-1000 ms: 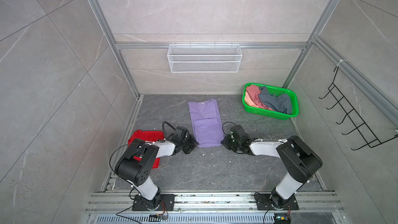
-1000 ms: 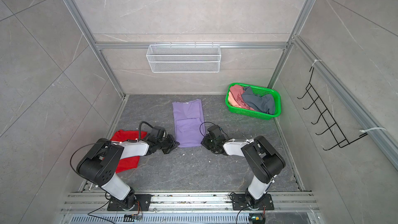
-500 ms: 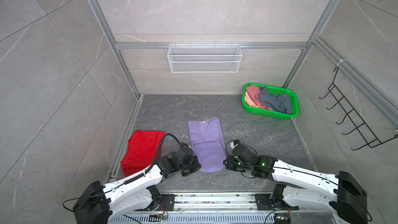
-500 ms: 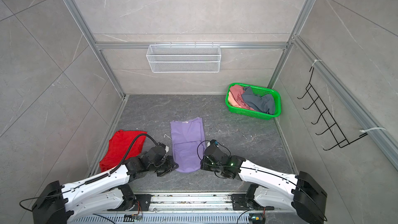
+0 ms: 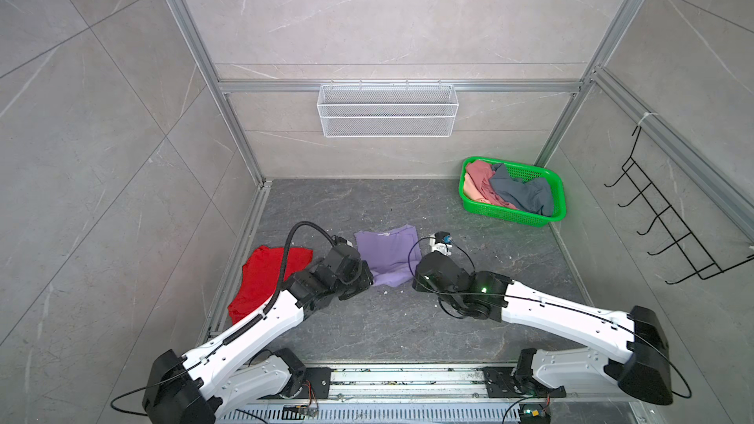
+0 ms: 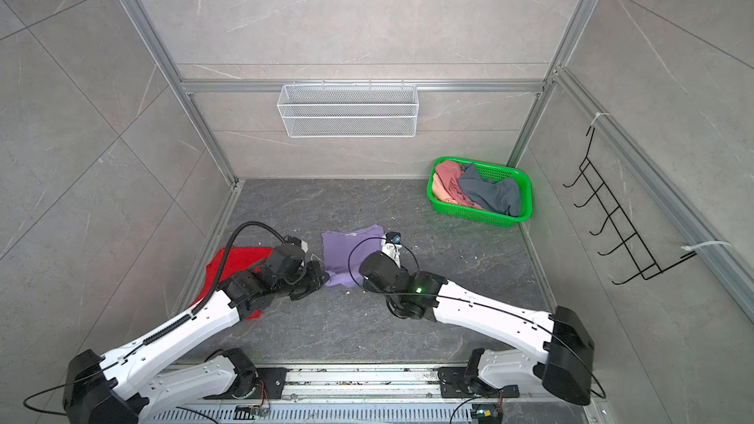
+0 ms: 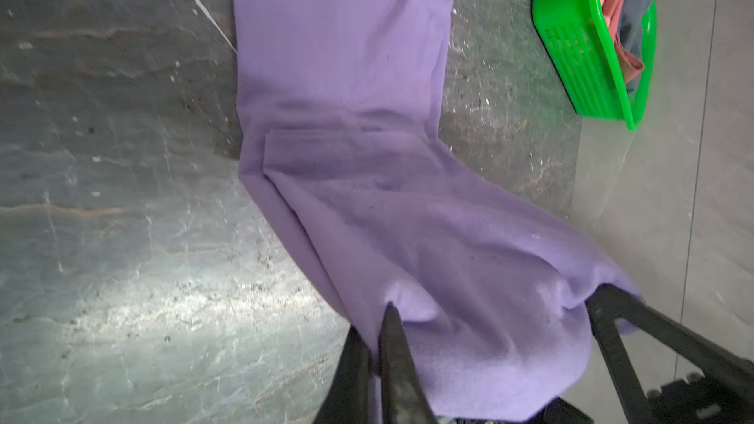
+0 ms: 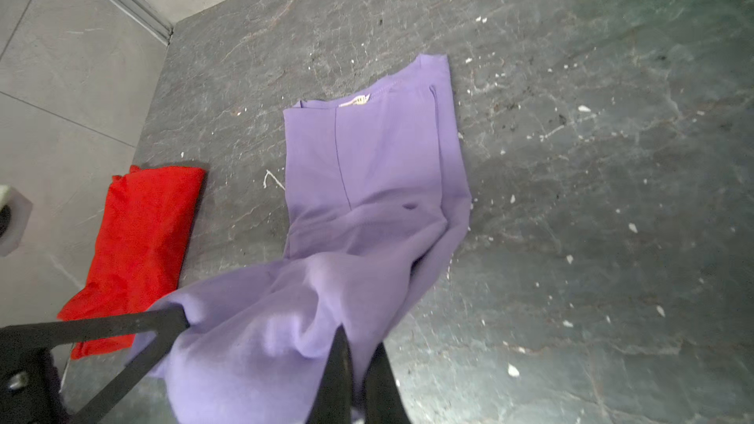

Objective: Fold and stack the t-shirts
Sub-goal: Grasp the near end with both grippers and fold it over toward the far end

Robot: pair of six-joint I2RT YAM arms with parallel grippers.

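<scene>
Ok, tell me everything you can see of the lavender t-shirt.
The lavender t-shirt looks like soft knit cotton, folded lengthwise into a narrow strip, with no print showing. Its collar end, which has a small label, lies flat on the dark table. The near end is raised off it, with the left gripper and right gripper each shut on a corner.

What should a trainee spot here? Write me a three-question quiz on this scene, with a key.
1. True or false: the red shirt lies inside the green basket.
2. The left pincer and right pincer are both shut on: A) the purple shirt, B) the red shirt, C) the basket.
3. How many shirts are outside the basket?
Key: 1 false; 2 A; 3 two.
</scene>
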